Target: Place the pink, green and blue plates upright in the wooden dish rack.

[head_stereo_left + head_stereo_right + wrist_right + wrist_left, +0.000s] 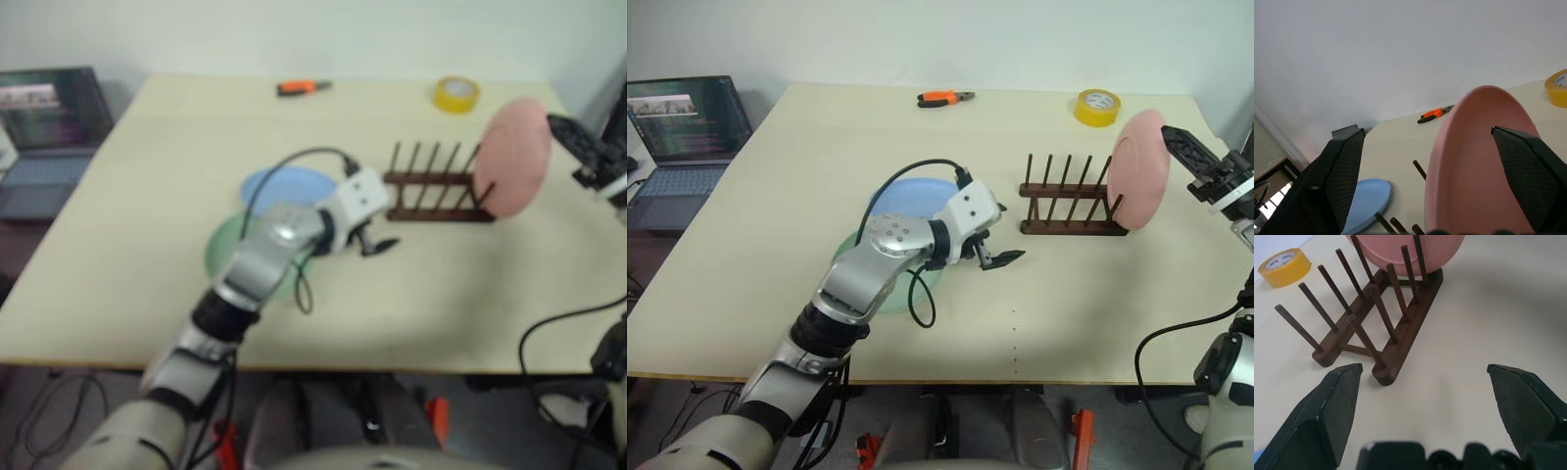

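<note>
The pink plate (1140, 168) stands upright between the pegs at the right end of the wooden dish rack (1068, 203). My right gripper (1178, 147) is at its right rim, open, with the fingers spread wide to either side of the plate (1474, 171). The blue plate (906, 196) and the green plate (848, 262) lie flat and overlapping on the table (1068, 313) left of the rack, partly hidden by my left arm. My left gripper (995, 257) hovers open and empty over the table just in front of the rack's left end (1376, 318).
A yellow tape roll (1097, 106) and orange-handled pliers (945, 98) lie near the table's far edge. An open laptop (686, 127) sits off the table to the left. A black cable loops from my left wrist over the plates.
</note>
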Available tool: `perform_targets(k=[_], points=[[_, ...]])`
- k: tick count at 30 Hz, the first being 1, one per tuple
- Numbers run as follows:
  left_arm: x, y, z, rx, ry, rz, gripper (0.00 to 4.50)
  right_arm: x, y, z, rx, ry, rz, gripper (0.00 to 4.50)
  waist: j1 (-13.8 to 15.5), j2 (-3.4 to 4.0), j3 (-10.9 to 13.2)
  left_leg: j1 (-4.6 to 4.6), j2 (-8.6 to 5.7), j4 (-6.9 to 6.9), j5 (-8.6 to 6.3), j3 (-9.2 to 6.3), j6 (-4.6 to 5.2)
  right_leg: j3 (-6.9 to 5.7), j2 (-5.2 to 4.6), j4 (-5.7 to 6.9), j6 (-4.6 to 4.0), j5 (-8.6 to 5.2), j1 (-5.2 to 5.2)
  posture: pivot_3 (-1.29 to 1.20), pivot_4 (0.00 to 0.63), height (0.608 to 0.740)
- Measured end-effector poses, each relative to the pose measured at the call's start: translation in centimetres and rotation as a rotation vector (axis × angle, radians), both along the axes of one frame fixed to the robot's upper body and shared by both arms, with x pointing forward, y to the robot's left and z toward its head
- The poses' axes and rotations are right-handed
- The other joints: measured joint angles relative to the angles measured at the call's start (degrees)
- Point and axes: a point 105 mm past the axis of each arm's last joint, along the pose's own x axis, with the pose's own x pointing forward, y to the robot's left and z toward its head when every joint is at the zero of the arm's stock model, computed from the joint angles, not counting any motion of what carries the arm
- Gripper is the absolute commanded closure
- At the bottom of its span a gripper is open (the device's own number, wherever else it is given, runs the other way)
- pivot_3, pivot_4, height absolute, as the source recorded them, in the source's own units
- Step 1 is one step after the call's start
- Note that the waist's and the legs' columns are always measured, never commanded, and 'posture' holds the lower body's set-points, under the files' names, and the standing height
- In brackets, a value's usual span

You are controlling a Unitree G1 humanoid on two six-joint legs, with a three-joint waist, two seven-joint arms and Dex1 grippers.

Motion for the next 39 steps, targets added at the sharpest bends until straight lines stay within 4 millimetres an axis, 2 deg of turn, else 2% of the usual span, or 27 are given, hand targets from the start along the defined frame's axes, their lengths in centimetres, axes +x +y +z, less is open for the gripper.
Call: perform_targets(k=[4,9,13,16,18,24,30,36,39], points=[[0.2,0.5,0.4,-0.006,-0.003,0.003,0.0,-0.9,-0.7,1.4,-0.074,-0.039,-0.034,0.03,0.07,0.0,0.0,-0.01,0.0,-0.01,0.0,-0.02,0.0,-0.02,0.0,-0.01,0.0,0.0,0.0,0.0,0.15,0.74],[1.3,3.1,3.9,-0.06,-0.054,0.056,0.0,-3.4,-1.1,3.8,-0.2,-0.113,-0.052,0.03,-0.07,0.0,0.0,0.0,0.03,-0.01,0.0,-0.04,0.0,-0.03,0.02,0.0,0.0,-0.01,0.0,0.0,0.15,0.74],[1.3,4.8,6.4,-0.11,-0.07,0.071,0.0,-5.2,0.7,6.5,-0.251,-0.205,0.006,0.03,-0.15,0.01,0.0,0.05,0.05,-0.01,0.0,-0.05,0.0,-0.04,0.04,0.03,0.0,-0.01,0.01,0.0,0.15,0.74],[1.7,7.4,7.1,-0.103,-0.054,0.133,0.0,-6.5,2.8,8.2,-0.283,-0.278,0.068,0.03,-0.21,0.01,0.0,0.07,0.11,-0.01,0.0,-0.09,0.0,-0.06,0.08,0.04,-0.02,-0.02,0.01,0.0,0.15,0.74],[2.3,9.0,7.2,-0.089,-0.044,0.191,0.0,-6.9,4.0,8.7,-0.291,-0.304,0.101,0.03,-0.08,0.01,0.0,0.08,0.1,-0.01,0.0,-0.11,0.0,-0.09,0.08,0.03,-0.02,-0.02,0.04,0.0,0.15,0.74],[5.5,13.9,5.4,-0.053,0.097,0.43,0.0,-6.5,8.5,8.0,-0.29,-0.308,0.231,0.03,-0.03,-0.02,0.01,0.01,0.08,0.09,0.0,-0.09,0.0,-0.08,0.02,-0.01,0.01,0.0,0.04,0.0,0.15,0.74],[6.5,16.5,6.1,-0.054,0.113,0.509,0.0,-6.2,11.4,6.5,-0.294,-0.278,0.318,0.03,0.14,-0.04,0.03,-0.26,0.07,-0.03,0.0,-0.1,0.0,-0.13,-0.03,-0.03,-0.03,-0.02,-0.21,0.0,0.15,0.74],[6.0,19.6,6.3,-0.029,0.126,0.562,0.0,-6.1,13.4,4.6,-0.308,-0.227,0.369,0.03,-0.01,-0.04,0.02,-0.53,0.1,0.0,0.0,-0.05,0.0,-0.1,-0.02,0.08,-0.04,-0.02,-0.56,0.0,0.15,0.74],[4.9,22.1,5.2,0.027,0.147,0.591,0.0,-6.4,13.7,4.3,-0.301,-0.219,0.387,0.03,-0.17,-0.03,0.02,-0.52,0.15,-0.03,0.0,-0.05,0.0,-0.11,-0.01,0.09,-0.05,-0.02,-0.59,0.0,0.15,0.74]])
